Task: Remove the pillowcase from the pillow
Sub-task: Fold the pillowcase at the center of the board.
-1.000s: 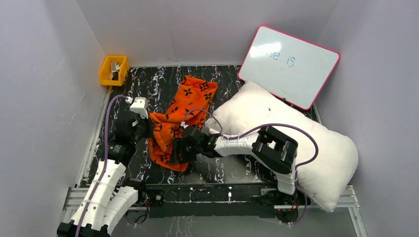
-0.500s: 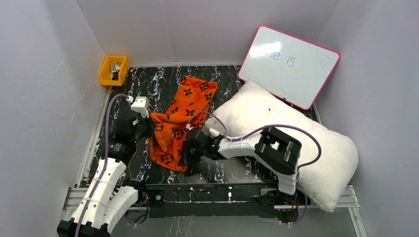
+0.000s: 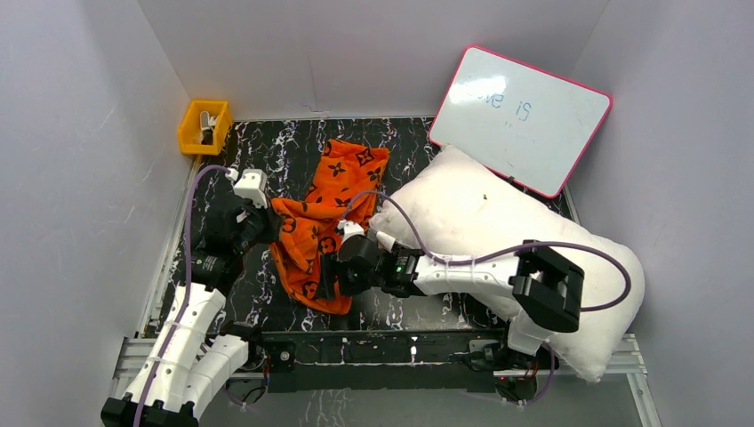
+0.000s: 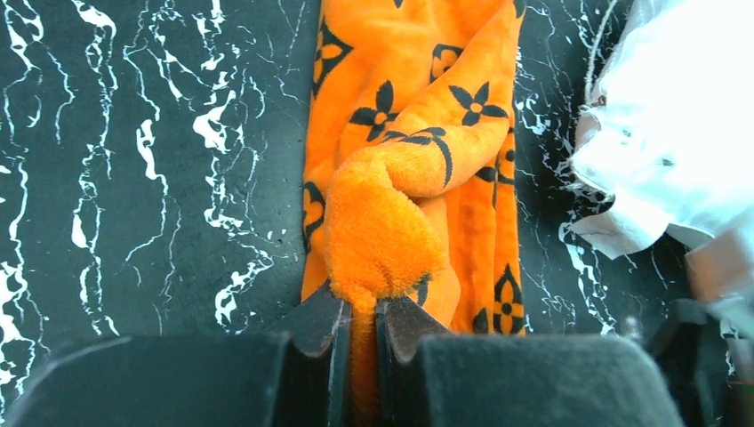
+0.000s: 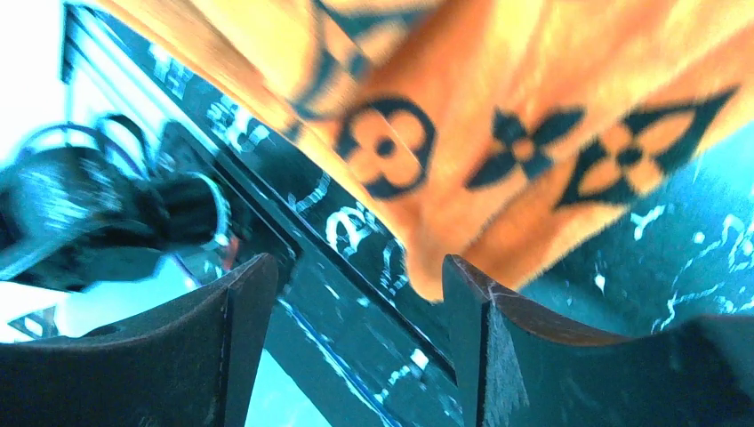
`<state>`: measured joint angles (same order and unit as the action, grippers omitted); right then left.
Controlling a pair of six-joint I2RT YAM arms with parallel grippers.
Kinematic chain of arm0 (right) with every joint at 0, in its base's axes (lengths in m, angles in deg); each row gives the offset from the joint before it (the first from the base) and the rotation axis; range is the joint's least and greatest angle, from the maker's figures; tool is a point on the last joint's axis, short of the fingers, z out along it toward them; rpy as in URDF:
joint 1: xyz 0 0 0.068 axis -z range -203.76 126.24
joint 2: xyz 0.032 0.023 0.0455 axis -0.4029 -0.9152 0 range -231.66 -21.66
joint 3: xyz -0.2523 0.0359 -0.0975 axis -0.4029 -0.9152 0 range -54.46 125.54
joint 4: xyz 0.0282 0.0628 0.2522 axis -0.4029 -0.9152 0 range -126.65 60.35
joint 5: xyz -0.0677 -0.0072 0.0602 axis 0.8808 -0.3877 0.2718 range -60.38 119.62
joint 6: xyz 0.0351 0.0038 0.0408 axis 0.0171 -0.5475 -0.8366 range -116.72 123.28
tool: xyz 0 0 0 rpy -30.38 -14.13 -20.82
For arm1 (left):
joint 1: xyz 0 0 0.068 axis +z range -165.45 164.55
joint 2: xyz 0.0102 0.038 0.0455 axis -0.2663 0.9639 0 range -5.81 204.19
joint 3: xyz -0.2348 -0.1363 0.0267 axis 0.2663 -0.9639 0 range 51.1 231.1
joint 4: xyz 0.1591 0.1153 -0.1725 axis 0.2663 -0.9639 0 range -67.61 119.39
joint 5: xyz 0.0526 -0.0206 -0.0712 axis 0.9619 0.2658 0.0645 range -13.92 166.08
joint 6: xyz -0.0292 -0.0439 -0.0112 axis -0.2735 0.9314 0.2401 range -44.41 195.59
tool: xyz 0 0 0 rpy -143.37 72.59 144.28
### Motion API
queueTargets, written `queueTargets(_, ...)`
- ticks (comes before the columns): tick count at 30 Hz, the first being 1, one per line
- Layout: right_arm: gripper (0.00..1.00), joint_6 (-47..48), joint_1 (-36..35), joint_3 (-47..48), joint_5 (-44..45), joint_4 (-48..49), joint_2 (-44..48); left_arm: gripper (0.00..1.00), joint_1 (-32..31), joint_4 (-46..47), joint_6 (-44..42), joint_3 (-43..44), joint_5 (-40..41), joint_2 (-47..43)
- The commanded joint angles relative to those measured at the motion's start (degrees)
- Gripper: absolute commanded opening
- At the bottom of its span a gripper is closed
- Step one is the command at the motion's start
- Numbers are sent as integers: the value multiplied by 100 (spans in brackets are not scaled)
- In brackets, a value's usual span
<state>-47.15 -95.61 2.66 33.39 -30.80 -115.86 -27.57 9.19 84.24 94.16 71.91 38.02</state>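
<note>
The orange pillowcase with black motifs lies crumpled on the black marbled table, left of the white pillow. The two lie apart; the pillow is bare. My left gripper is shut on a bunched fold of the pillowcase at its left edge. My right gripper is open at the near end of the pillowcase, with the fabric just above its open jaws and nothing between them. A corner of the pillow shows in the left wrist view.
A pink-framed whiteboard leans against the back right wall behind the pillow. A yellow bin sits at the back left corner. White walls enclose the table on three sides. The metal rail runs along the near edge.
My right arm has risen a little, its gripper moving toward the near end of the pillowcase. The pillowcase's near part has shifted slightly. The left gripper keeps its hold.
</note>
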Motion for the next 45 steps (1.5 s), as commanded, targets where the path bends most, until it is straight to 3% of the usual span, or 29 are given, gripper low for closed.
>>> queueTargets(1,72,782,-15,675,1045,60,368,0,33,44,175,209,-326,-144)
queueTargets(6,53,1201,-4,1323,999,-19,-372,0,35,25,305,94,-441,-255)
queueTargets(13,63,1483,40,2048,880,-12,-927,0,35,-18,408,12,-602,-305)
queueTargets(20,61,1548,53,2432,975,-180,-1341,0,34,-13,437,11,-659,-265)
queueTargets(28,28,1405,66,2525,1130,-111,-1634,0,34,-67,488,34,-682,-233)
queueTargets(32,1,1289,66,2504,1189,55,-1692,0,34,-104,547,50,-668,-235)
queueTargets(36,0,1169,78,2111,766,1361,-1467,0,35,-99,670,70,-697,-236)
queueTargets(40,0,475,136,1220,148,3866,-1233,0,33,-66,873,87,-735,-236)
queueTargets(43,0,-75,154,919,-262,6256,-1693,0,34,37,1083,14,-770,-318)
queueTargets(45,0,-294,154,1133,-756,7115,-2102,0,33,-12,1110,-10,-761,-357)
